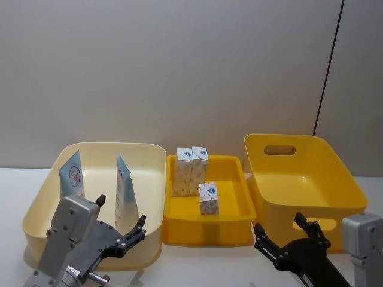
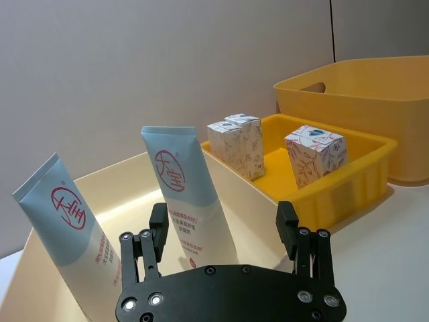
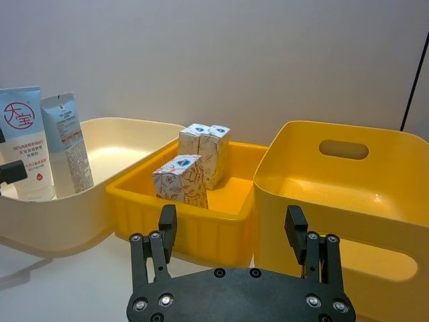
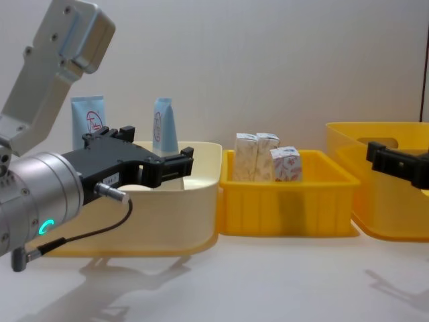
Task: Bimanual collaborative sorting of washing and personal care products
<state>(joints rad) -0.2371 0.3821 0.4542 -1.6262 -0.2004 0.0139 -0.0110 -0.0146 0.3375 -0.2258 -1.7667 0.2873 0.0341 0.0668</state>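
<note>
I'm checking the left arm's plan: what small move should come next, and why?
Probably ease the left gripper forward into the cream bin so its open fingers straddle the right-hand tube, which stands in line between them, not yet gripped. The right gripper hovers open before the deep yellow bin.

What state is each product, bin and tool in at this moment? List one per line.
Left tube, standing upright in cream bin.
Right tube, standing upright in cream bin.
Rear-left carton, upright in yellow tray.
Rear-right carton, upright, beside it.
Front carton, upright, apart.
Large yellow bin, upright.
Left tool, open, holding nothing.
Right tool, open, holding nothing.
</note>
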